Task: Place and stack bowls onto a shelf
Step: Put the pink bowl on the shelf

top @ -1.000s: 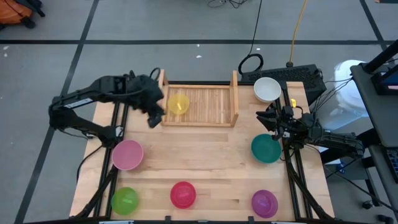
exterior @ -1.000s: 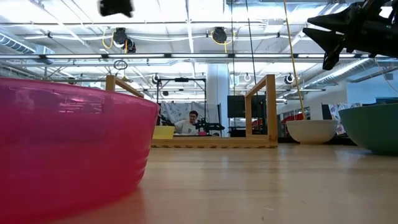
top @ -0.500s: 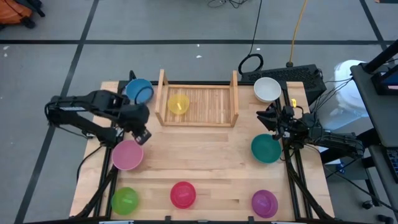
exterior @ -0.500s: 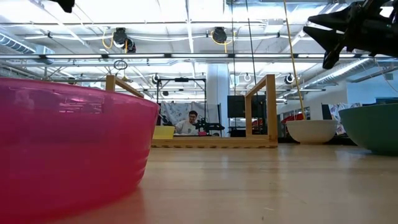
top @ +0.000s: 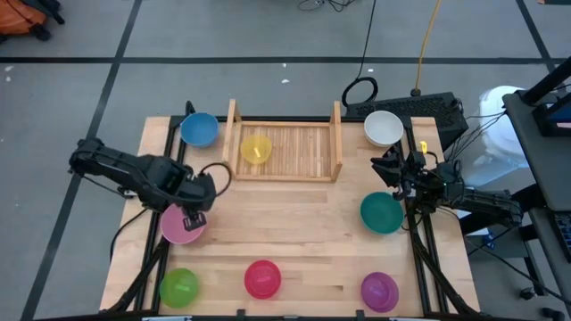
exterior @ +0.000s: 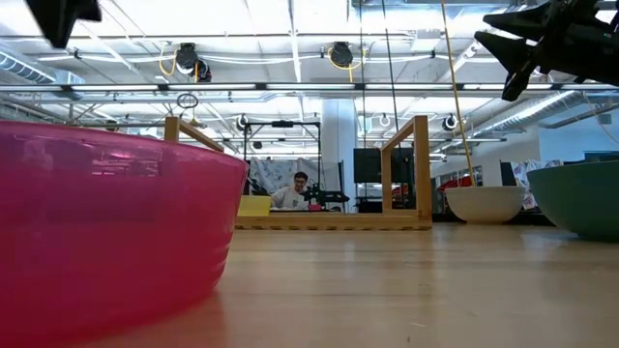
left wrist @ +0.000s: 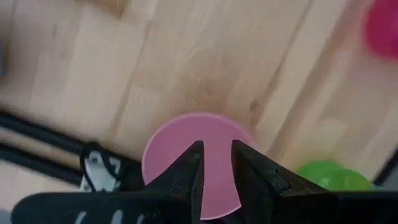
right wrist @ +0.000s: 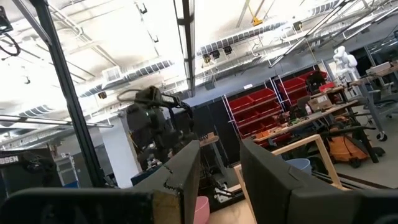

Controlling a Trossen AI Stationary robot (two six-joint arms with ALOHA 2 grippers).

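The left end effector point(top: 194, 217) hung over the small round pink plastic bowl point(top: 178, 226) at the left side of the light wooden worktop point(top: 303, 232); in the left wrist view its two dark fingers point(left wrist: 188, 173) stood a narrow gap apart above the bowl's rim, pinching nothing. The right end effector point(top: 386, 169) was raised at the right edge, between the small round white plastic bowl point(top: 384, 127) on its far side and the small round teal plastic bowl point(top: 381, 213) on its near side; its fingers point(right wrist: 186, 168) were likewise parted and empty.

The small light-wood slatted shelf point(top: 294, 152) with two upright side boards stood at the far middle of the worktop; the small round yellow plastic bowl point(top: 256, 148) sat on its slats at the left end. The small round blue plastic bowl point(top: 199, 129) lay just left of the shelf, outside it. Along the near edge, from left to right, lay the small round green plastic bowl point(top: 178, 287), the small round red-magenta plastic bowl point(top: 262, 278) and the small round purple plastic bowl point(top: 379, 290), well apart from one another.
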